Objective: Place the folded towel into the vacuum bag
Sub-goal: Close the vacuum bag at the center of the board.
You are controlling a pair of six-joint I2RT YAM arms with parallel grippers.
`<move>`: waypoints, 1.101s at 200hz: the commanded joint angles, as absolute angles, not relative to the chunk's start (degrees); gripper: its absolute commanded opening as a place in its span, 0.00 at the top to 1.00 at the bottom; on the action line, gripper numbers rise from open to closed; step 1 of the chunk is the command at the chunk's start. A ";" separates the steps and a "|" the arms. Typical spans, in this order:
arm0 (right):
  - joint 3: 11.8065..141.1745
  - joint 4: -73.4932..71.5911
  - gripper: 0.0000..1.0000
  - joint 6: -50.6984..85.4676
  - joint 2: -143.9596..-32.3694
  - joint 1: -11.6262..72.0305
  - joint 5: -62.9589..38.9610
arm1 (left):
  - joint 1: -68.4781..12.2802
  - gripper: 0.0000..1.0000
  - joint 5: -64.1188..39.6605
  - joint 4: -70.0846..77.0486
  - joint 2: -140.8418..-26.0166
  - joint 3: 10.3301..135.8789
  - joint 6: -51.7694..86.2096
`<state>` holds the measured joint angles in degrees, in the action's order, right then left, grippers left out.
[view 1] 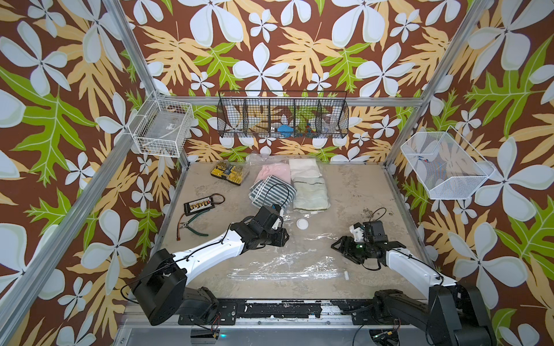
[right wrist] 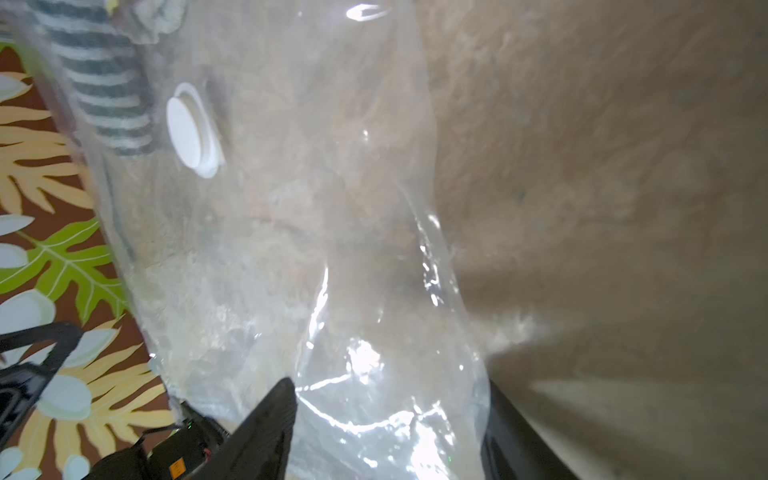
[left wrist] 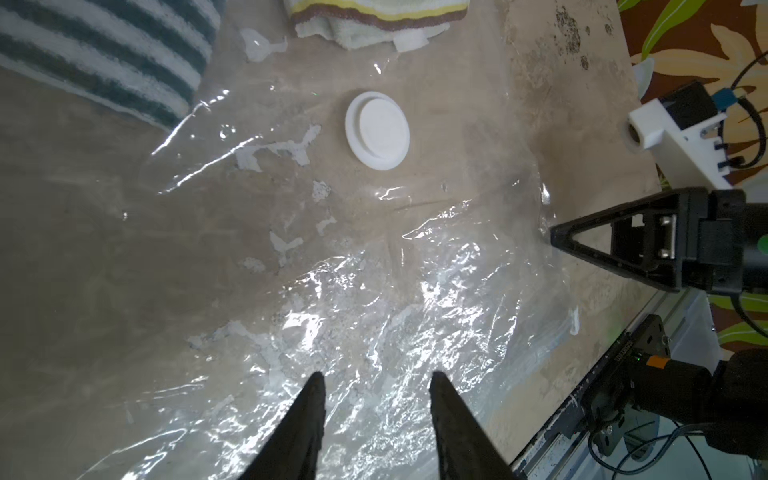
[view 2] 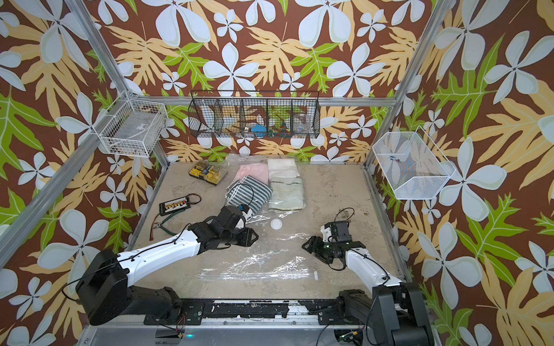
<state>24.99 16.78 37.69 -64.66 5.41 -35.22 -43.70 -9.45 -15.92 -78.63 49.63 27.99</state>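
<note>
- Centrally, the bag (view 1: 287,257) lies flat and crinkled on the worktop (view 1: 359,194). Its zip strip (view 1: 278,274) runs along the near end, and its far end reaches the back wall.
- Its round white cap (view 1: 302,224) sits mid-bag, facing up. The small white slider (view 1: 346,275) is at the strip's right end.
- Four folded towels lie in a block at the bag's far end: striped towel (view 1: 269,191), pink towel (view 1: 275,172), white towel (view 1: 304,167) and green towel (view 1: 310,194). I cannot tell whether they lie inside the film or on it.
- The left gripper (left wrist: 377,374) hovers over the bag just near of the striped towel. Its jaws are parted, with nothing between them.
- The right gripper (right wrist: 390,386) is low at the bag's right edge. Its jaws stand wide apart with loose film between them, and no pinch shows.
- Left of the bag lie a yellow bit box (view 1: 230,171), a connector board (view 1: 200,206) and cutters (view 1: 192,226).
- Wire baskets hang on the walls: black (view 1: 283,115) at the back, and white at the left (view 1: 162,127) and right (view 1: 446,167).
</note>
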 commanded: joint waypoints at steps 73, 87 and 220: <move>30.42 10.82 0.42 47.15 -62.22 5.47 -51.71 | -70.11 0.44 6.28 -19.68 -76.15 55.21 0.79; 31.12 10.33 0.42 47.29 -62.87 5.45 -52.20 | -71.94 0.43 9.14 -20.04 -77.60 55.13 -0.55; 30.24 5.28 0.42 49.57 -64.75 5.21 -55.70 | -79.24 0.42 36.94 -7.41 -85.91 48.77 -11.73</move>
<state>29.69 7.92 49.08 -64.36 5.34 -54.04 -78.98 32.77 -12.12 -85.47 50.00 -9.23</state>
